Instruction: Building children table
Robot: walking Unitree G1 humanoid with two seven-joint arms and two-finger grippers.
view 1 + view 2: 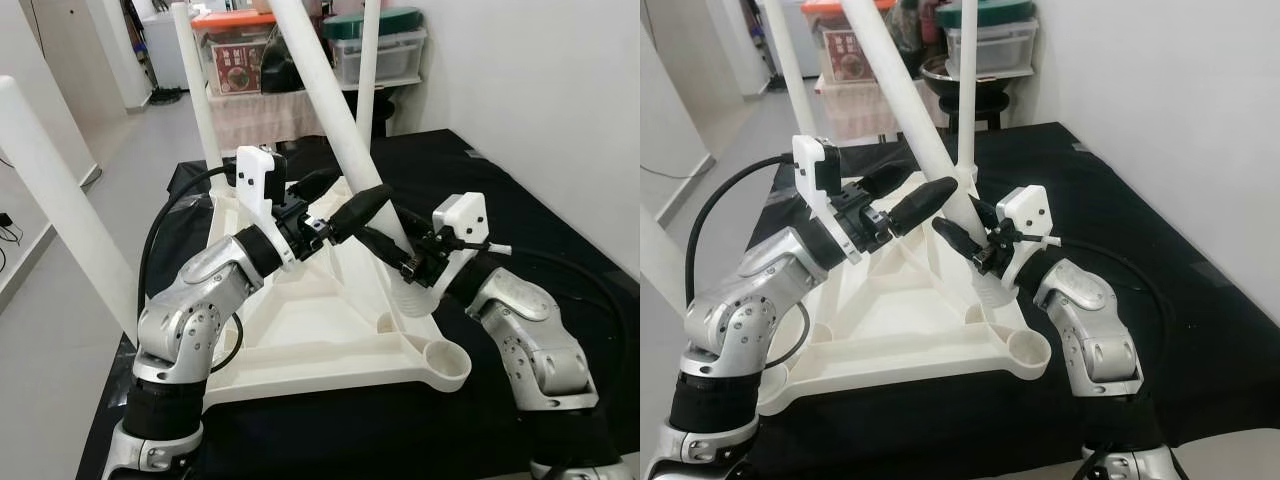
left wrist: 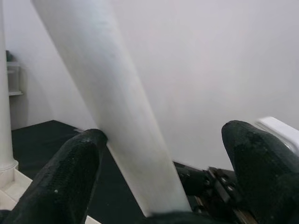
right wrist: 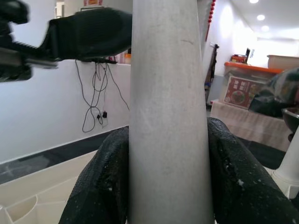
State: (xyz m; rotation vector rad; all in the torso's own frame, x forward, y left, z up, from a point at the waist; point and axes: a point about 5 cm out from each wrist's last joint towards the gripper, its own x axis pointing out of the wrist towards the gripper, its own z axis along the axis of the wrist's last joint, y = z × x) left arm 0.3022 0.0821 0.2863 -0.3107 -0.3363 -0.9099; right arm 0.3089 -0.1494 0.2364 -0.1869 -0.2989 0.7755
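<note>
Both grippers on the tilted white table leg.

My right gripper [image 1: 400, 262] clenches the table leg [image 1: 335, 115] just above the upturned white tabletop [image 1: 330, 330] on black cloth [image 1: 520, 210]; my left gripper [image 1: 340, 205] straddles it, fingers spread.

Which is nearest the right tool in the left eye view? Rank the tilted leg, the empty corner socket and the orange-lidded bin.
1. Tilted leg: clamped in the right tool.
2. Empty corner socket: just below, at the tabletop's near right corner.
3. Orange-lidded bin: far back, left.
</note>
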